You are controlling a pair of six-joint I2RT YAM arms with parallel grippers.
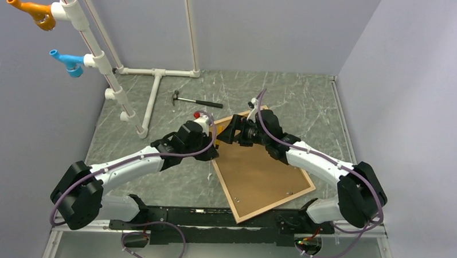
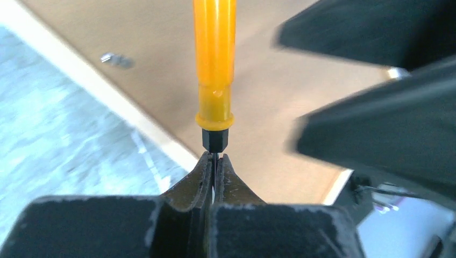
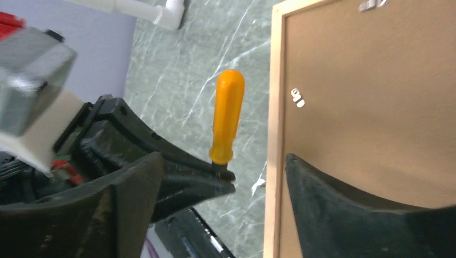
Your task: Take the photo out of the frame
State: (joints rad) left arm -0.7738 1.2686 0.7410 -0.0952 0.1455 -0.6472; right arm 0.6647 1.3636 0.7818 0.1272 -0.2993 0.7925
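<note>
Right of the table's (image 1: 307, 103) middle, lying flat and turned diagonally: frame (image 1: 278, 205) of light wood, near corner close to the table's near edge, far corner beneath the two grippers. Shows only a brown back panel (image 1: 259, 176) upward, with small metal clips (image 3: 297, 97) on it; printed face of the photo hidden.

Over the frame's far-left edge: left gripper (image 2: 215, 161), clamped tight on the thin metal shaft of a screwdriver (image 2: 215, 64), orange handle pointing away from the fingers.

Facing it: right gripper (image 3: 223, 161), jaws spread wide, holding nothing, one finger on each side of the left gripper's tip.

Toward the far edge: hammer (image 1: 188, 99), beside a white pipe structure (image 1: 156, 89) at the far-left corner.
</note>
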